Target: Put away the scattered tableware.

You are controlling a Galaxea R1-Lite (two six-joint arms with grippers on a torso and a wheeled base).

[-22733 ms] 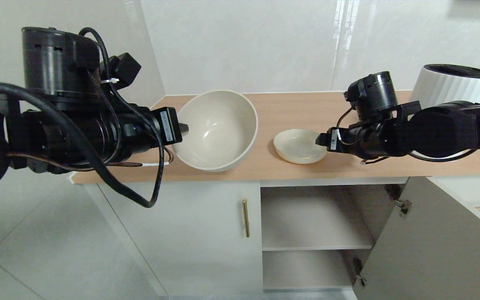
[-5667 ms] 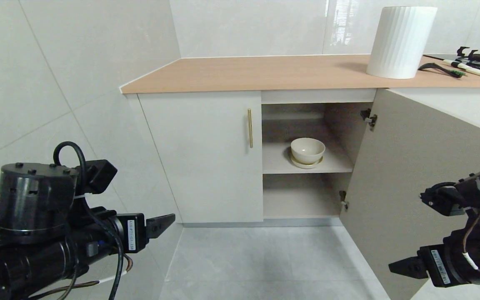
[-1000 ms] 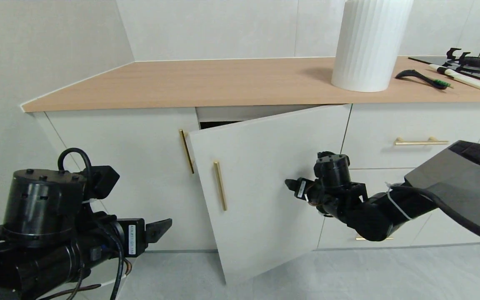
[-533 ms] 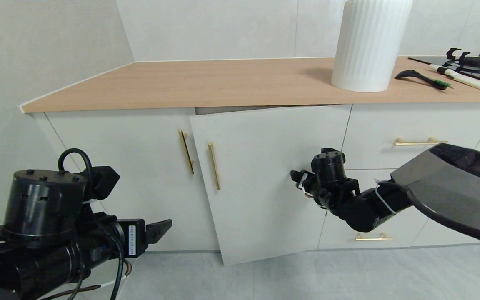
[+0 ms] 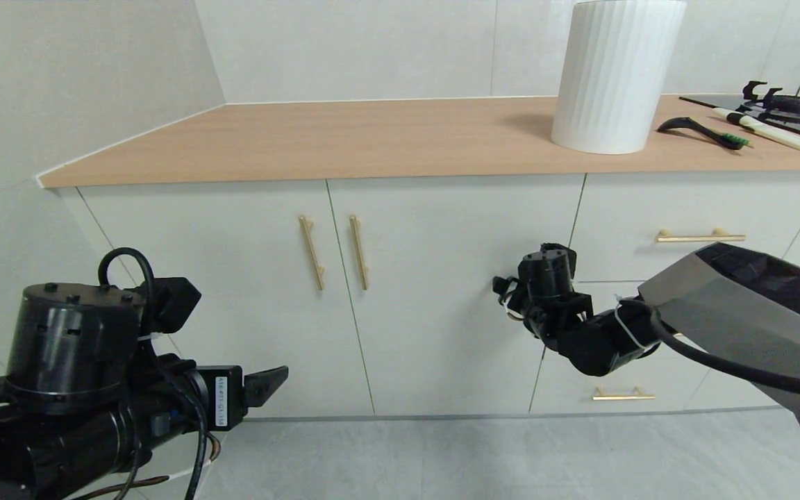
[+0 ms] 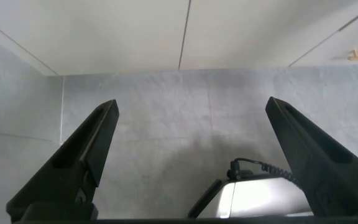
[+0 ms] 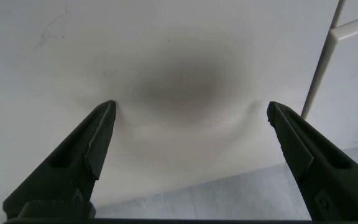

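Head view, left tool (image 5: 271, 383) label (image 5: 220, 401) illegible, door (image 5: 442, 278) closed

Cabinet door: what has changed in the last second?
The right-hand cabinet door swung from ajar to flush shut as the right gripper, fingers open, followed it in. The left gripper stayed low and open; the white canister stayed on the counter.

A tall white ribbed cylindrical container (image 5: 615, 76) stands upright on the light wooden table (image 5: 344, 139). Near it, to the right, lie a black brush with green bristles (image 5: 702, 130) and a long cream-handled utensil (image 5: 771, 132), just beside a black stove grate (image 5: 792, 104).
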